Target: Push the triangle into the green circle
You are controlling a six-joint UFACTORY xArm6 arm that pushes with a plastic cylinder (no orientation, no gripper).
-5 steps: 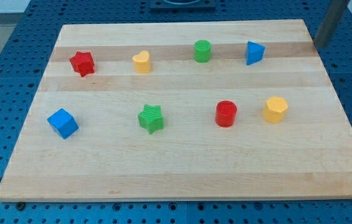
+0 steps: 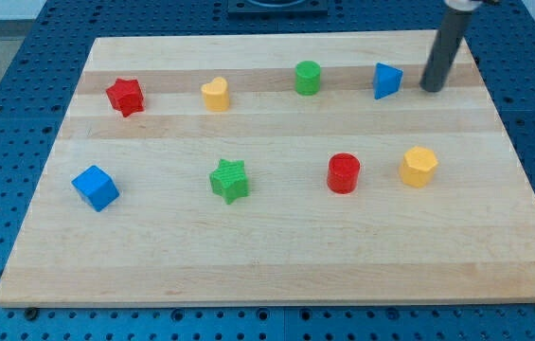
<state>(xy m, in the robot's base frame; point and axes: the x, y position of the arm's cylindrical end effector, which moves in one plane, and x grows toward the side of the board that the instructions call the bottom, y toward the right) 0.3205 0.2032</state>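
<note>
A blue triangle point(image 2: 386, 80) stands on the wooden board point(image 2: 276, 246) near the view's top right. A green circle point(image 2: 308, 77) stands to its left, in the same row, a block's width or more away. My tip point(image 2: 431, 90) rests on the board just to the right of the blue triangle, with a small gap between them. The rod rises from it toward the view's top.
A yellow heart point(image 2: 215, 94) and a red star point(image 2: 126, 96) stand further left in the top row. A blue cube point(image 2: 95, 187), a green star point(image 2: 230, 180), a red cylinder point(image 2: 343, 173) and a yellow hexagon point(image 2: 419, 166) form the lower row.
My tip has moved left and down from the board's top right edge to a spot just right of the blue triangle. No block has moved.
</note>
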